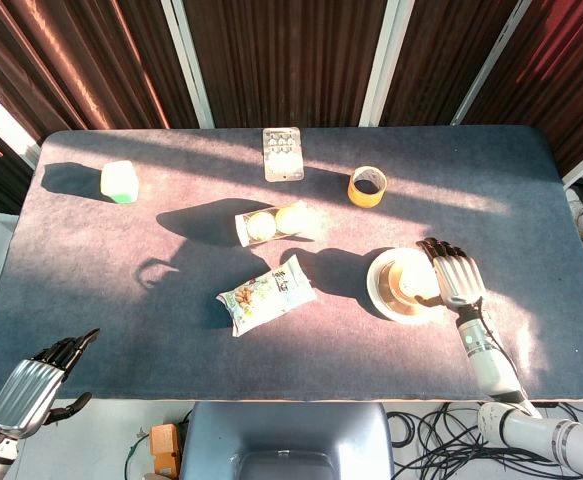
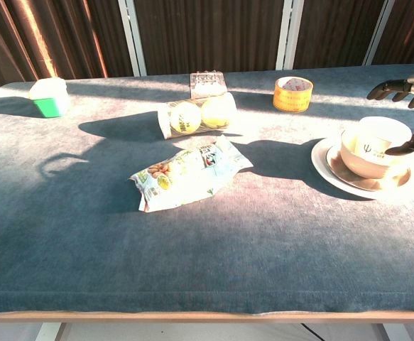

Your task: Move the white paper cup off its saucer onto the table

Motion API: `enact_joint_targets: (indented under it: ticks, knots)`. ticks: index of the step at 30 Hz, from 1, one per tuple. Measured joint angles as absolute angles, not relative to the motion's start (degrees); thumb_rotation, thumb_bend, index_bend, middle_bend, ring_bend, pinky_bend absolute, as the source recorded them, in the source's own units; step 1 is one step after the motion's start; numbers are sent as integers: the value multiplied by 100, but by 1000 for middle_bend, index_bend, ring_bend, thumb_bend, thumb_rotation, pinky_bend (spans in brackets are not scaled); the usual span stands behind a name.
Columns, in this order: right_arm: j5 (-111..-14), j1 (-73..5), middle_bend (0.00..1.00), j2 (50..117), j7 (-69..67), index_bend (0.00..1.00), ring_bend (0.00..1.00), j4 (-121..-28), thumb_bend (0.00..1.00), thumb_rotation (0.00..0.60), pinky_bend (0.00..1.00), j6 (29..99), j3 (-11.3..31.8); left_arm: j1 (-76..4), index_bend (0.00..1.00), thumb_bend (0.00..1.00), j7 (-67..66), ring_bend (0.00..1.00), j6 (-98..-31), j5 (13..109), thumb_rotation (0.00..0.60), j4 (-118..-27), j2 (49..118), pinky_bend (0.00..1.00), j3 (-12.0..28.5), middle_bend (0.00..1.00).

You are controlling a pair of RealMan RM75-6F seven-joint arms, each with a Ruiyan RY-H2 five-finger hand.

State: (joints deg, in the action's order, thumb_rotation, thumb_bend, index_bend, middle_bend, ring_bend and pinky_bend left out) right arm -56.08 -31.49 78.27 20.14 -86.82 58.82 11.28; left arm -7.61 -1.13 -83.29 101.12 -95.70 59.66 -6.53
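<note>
While nothing on the snack bag [image 2: 189, 174] can really be read, you can make out printed nuts at its left end and a dark label patch up top, mid-frame in the chest view. The white paper cup [image 2: 374, 147] has a small dark logo on its side, too tiny to read. It sits in a bowl on its saucer [image 2: 324, 165] at the right of the frame, on the grey worktop [image 2: 263, 241].

The right hand [image 1: 453, 272] is over the cup's right side. From the head view its fingers look stretched flat and slightly apart, and in the chest view a fingertip [image 2: 398, 150] seems to touch the cup wall. Whether it actually grips, I can't tell.

The left hand [image 1: 33, 385] only shows in the head view, lower left corner, off the worktop edge, fingers apart and holding nothing.

Other stuff: a yellow tape roll [image 2: 292, 94], a wrapped pair of tennis balls [image 2: 196, 116], a clear blister tray [image 1: 282, 154] and a green and white container [image 2: 49, 96] upper left. The logo and the bag print show better from the chest camera.
</note>
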Motion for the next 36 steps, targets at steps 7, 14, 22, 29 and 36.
enact_joint_targets:
  ticks: [7,14,22,29,36]
  knots:
    - [-5579,-3183,109,7834,2034,173,119,-8670,69,600,214,5855,1100,-746,23,226,-58,228,-8367,10101,600,-9552,5959,475,-649,216]
    - [-5559,-3221,131,7938,2048,202,180,-8535,69,600,278,5855,1080,-740,23,226,-36,228,-8368,10075,600,-9547,5948,476,-645,216]
    - [-5692,-3257,389,8125,2082,450,511,-8345,180,600,627,5973,1050,-726,23,226,-24,228,-8395,10075,600,-9540,5947,476,-640,217]
    - [-5738,-3233,485,8225,2212,639,654,-8288,264,600,769,6168,1035,-731,23,225,-15,228,-8391,10086,600,-9536,5949,476,-641,217]
    - [-6027,-3135,487,8142,1930,645,657,-8494,266,600,772,6399,1075,-731,23,226,-4,228,-8395,10087,600,-9535,5947,476,-638,216]
